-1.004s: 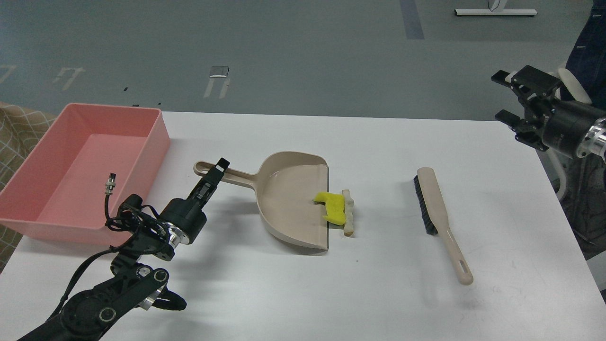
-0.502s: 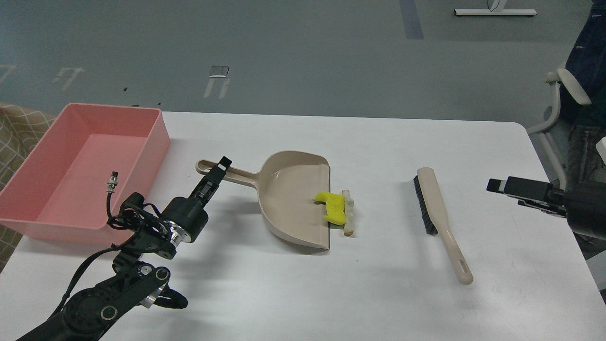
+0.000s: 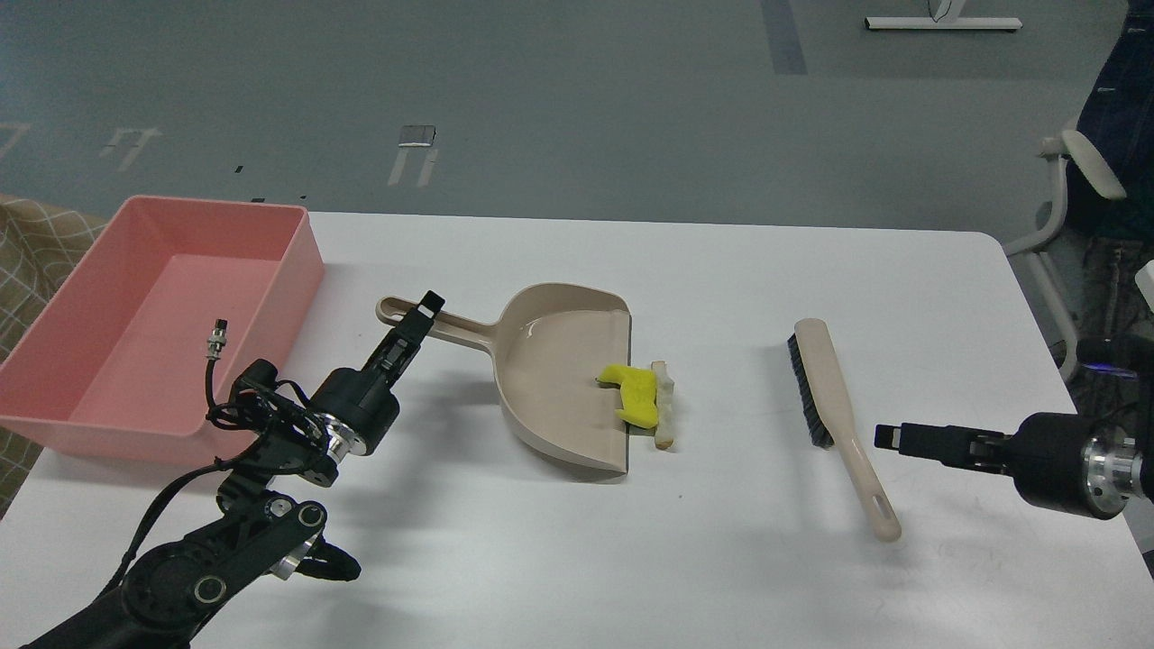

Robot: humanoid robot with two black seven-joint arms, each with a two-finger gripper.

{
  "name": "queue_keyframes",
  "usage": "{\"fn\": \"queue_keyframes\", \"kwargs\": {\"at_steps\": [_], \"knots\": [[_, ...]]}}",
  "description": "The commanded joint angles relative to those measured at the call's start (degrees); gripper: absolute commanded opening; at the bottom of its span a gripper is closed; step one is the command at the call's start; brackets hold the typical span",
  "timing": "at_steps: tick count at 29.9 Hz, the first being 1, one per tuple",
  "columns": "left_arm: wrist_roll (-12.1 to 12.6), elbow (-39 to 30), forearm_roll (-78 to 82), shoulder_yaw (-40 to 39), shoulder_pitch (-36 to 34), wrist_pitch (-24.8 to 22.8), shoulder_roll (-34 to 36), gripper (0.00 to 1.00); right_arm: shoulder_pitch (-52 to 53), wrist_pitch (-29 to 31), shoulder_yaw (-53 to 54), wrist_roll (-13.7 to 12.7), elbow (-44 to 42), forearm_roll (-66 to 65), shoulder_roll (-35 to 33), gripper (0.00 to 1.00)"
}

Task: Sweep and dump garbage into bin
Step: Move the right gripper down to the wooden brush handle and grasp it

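Beige dustpan (image 3: 563,374) lies mid-frame on the white desk (image 3: 739,577), its lip touching the garbage (image 3: 645,401): a yellow chunk half on the lip, a cream strip just beside it on the desk. The pink bin (image 3: 63,424) sits at left, holding no scraps. Left gripper (image 3: 424,311) is at the dustpan's handle; whether its jaws pinch it I cannot tell. Right gripper (image 3: 897,439) points at the brush (image 3: 834,410), just beside its handle; jaws seen edge-on, state unclear. Step in hand looks like taking up both tools. Next, the right needs to close on the brush handle. Since the earlier frames, the right arm has dropped from upper right to the brush.
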Motion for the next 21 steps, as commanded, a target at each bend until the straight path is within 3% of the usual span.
{"fn": "queue_keyframes", "kwargs": {"at_steps": [1,2,7,21], "knots": [[-0.07,-0.09,-0.07,-0.01,0.06,0.01,0.12,0.0,-0.14,0.0,-0.39,-1.0,-0.02,-1.0,1.72,0.94],[-0.07,-0.09,-0.07,-0.01,0.06,0.01,0.12,0.0,-0.14,0.0,-0.47,-1.0,-0.02,-1.61,1.72,0.93],[0.01,-0.17,-0.07,-0.01,-0.11,-0.08,0.12,0.0,-0.31,0.0,-0.74,-1.18,0.07,-5.83,1.81,0.71],[0.01,-0.17,-0.07,-0.01,-0.11,-0.08,0.12,0.0,-1.1,0.0,-0.83,-2.67,-0.02,-6.01,4.71,0.7]]}}
